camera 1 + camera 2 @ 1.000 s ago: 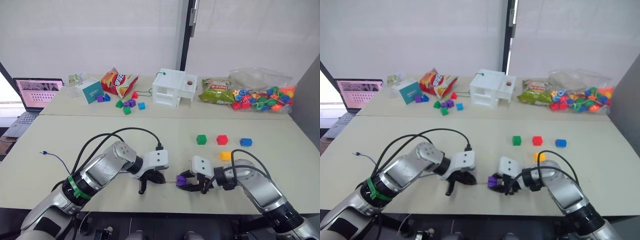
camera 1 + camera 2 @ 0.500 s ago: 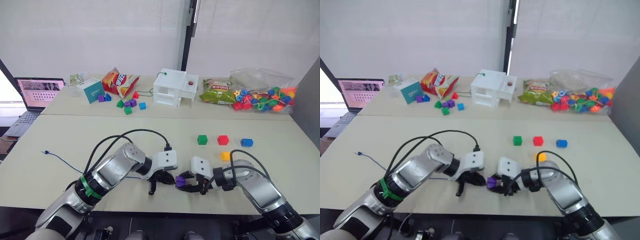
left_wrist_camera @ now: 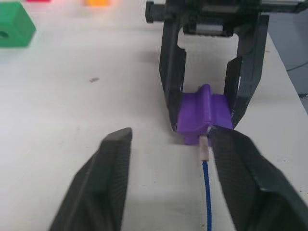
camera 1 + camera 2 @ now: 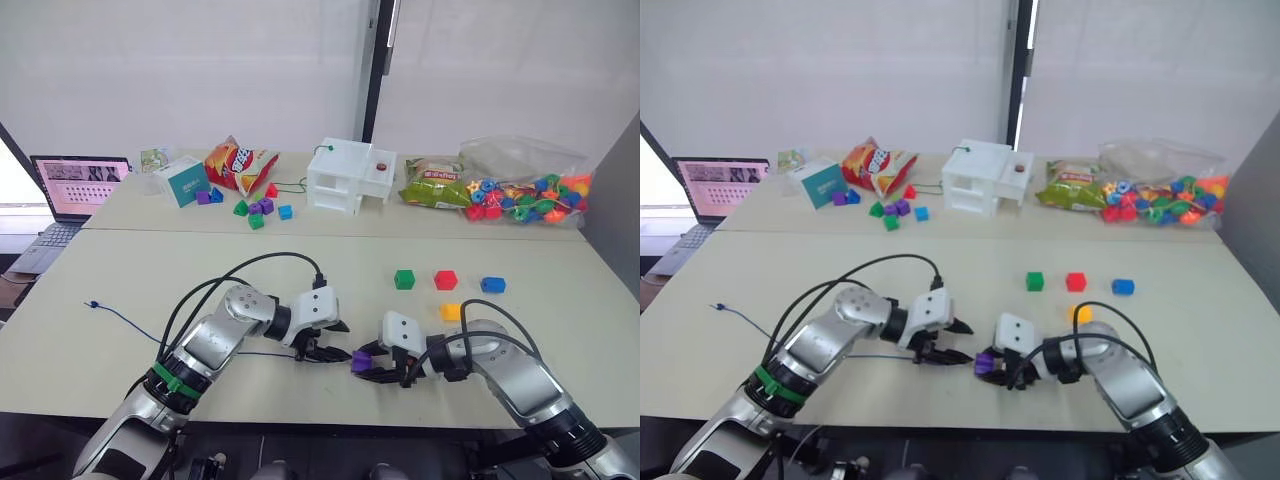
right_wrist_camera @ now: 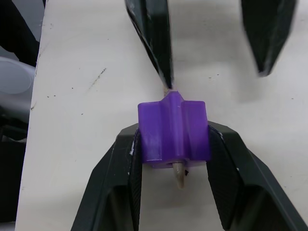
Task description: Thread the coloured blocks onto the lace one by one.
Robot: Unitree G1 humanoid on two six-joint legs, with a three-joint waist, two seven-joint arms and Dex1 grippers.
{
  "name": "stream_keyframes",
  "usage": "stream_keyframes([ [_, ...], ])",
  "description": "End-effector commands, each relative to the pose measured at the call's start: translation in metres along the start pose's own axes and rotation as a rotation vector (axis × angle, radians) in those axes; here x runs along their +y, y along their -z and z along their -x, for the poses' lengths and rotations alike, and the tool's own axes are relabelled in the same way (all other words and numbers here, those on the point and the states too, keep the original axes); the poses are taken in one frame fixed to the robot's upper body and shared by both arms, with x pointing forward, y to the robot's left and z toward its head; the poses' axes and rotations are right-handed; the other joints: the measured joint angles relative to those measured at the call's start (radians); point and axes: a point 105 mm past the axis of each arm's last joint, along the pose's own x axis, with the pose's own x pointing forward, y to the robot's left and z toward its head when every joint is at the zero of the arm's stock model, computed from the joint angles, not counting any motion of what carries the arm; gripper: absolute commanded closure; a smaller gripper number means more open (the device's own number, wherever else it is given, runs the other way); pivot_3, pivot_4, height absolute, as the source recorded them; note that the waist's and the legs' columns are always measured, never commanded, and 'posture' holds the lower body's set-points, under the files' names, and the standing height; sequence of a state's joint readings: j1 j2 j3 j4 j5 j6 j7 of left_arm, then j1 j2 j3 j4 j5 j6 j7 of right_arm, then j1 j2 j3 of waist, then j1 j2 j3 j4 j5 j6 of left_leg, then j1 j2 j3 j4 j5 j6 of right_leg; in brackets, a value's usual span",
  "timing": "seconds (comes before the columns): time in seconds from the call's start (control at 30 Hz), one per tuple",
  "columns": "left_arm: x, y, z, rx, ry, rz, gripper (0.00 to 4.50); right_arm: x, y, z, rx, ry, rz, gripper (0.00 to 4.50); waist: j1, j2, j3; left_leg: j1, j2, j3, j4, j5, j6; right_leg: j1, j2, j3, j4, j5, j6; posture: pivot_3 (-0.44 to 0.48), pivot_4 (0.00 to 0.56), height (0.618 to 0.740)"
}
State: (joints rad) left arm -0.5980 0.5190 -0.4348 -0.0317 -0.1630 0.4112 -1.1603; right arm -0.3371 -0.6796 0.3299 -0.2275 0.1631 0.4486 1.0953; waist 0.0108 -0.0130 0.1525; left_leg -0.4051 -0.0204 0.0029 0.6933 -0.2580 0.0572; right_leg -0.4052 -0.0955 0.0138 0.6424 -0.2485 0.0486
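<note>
Gripping the small purple plastic cube block (image 5: 174, 132) between its two black fingers, your right hand (image 4: 372, 368) pins it on the pale counter (image 4: 120, 270). The thin dark blue lace (image 3: 206, 192) has its pale stiff tip poking through the block's hole. Your left hand (image 4: 328, 342) sits just beside the purple block with fingers spread, released. Beyond the purple block lie the green (image 4: 403, 279), red (image 4: 445, 279), blue (image 4: 491, 284) and yellow (image 4: 451, 312) blocks.
</note>
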Motion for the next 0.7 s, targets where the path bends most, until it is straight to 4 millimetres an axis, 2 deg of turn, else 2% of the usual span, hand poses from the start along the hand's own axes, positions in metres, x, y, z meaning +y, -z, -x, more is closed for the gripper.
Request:
stream_keyframes([
  [0.03,-0.007,0.005,0.014,-0.016,0.017,-0.041,1.48,0.0,0.0,0.002,0.001,0.015,-0.002,3.14,-0.001,0.0,0.0,0.0,0.0,0.0,0.0,0.0,0.0,0.0,0.0,0.0,0.0,0.0,0.0,0.0,0.15,0.74],
  [0.13,-0.013,0.023,0.018,0.029,0.022,-0.056,1.48,-0.001,-0.001,0.003,0.0,0.022,-0.005,3.14,0.0,0.0,0.0,0.0,0.0,0.0,0.0,0.0,0.0,0.0,0.0,0.0,0.0,0.0,0.0,0.0,0.15,0.74],
  [0.3,-0.009,0.047,0.013,0.056,-0.027,-0.04,1.48,-0.002,-0.002,0.003,-0.003,0.028,-0.006,3.14,0.004,0.0,0.0,0.0,0.0,0.0,0.0,0.0,0.0,0.001,-0.001,-0.001,-0.001,0.0,0.0,0.0,0.15,0.74],
  [0.4,-0.011,0.054,0.01,0.046,-0.02,-0.007,2.28,-0.001,-0.003,0.003,-0.005,0.03,-0.008,3.14,0.003,0.0,0.0,0.001,0.0,0.0,0.0,0.0,0.0,0.001,-0.001,0.0,0.0,0.0,0.0,0.0,0.15,0.74],
  [0.63,-0.018,0.053,0.001,-0.01,0.001,0.013,4.5,0.0,-0.002,0.004,0.001,0.034,-0.011,3.14,0.002,0.0,0.0,0.001,0.0,0.0,0.0,0.0,0.0,0.001,-0.001,0.0,0.0,0.0,0.0,0.0,0.15,0.74],
  [0.7,-0.018,0.05,-0.002,-0.022,-0.004,-0.004,4.5,0.0,-0.002,0.005,0.001,0.035,-0.01,3.14,0.002,0.0,0.0,0.001,0.0,0.0,0.0,0.0,0.0,0.001,-0.001,0.0,0.0,0.0,0.0,0.0,0.15,0.74],
])
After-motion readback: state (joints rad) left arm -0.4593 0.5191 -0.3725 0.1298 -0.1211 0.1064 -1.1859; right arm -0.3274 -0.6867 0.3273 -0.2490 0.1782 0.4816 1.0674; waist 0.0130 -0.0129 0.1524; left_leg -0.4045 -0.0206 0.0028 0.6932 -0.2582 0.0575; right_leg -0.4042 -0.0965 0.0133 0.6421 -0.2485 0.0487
